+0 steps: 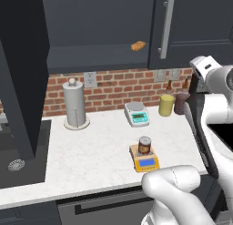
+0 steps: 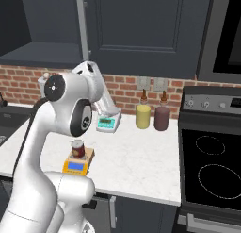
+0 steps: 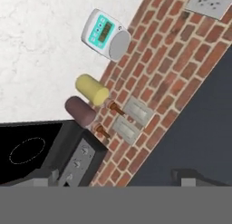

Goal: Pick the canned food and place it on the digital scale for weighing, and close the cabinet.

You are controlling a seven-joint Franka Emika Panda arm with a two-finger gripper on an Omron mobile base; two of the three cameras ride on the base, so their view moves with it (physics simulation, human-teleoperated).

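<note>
The canned food (image 1: 144,145) stands on the digital scale (image 1: 144,161) at lower center; the gripper (image 3: 118,182) is open, holding nothing.

I see a white marble-pattern counter (image 1: 91,151) running along the brick wall. Directly on it, taken from the counter's middle in the left base view: a paper towel holder (image 1: 75,105) at 10 o'clock, upright near the wall; a grey-white scale (image 1: 136,114) at 1 o'clock; a yellow bottle (image 1: 166,104) and a dark brown bottle (image 1: 181,102) at 2 o'clock, just beside each other against the wall. The digital scale (image 1: 144,159) sits at 5 o'clock near the front edge, with the canned food (image 1: 144,145) upright on its plate.
</note>
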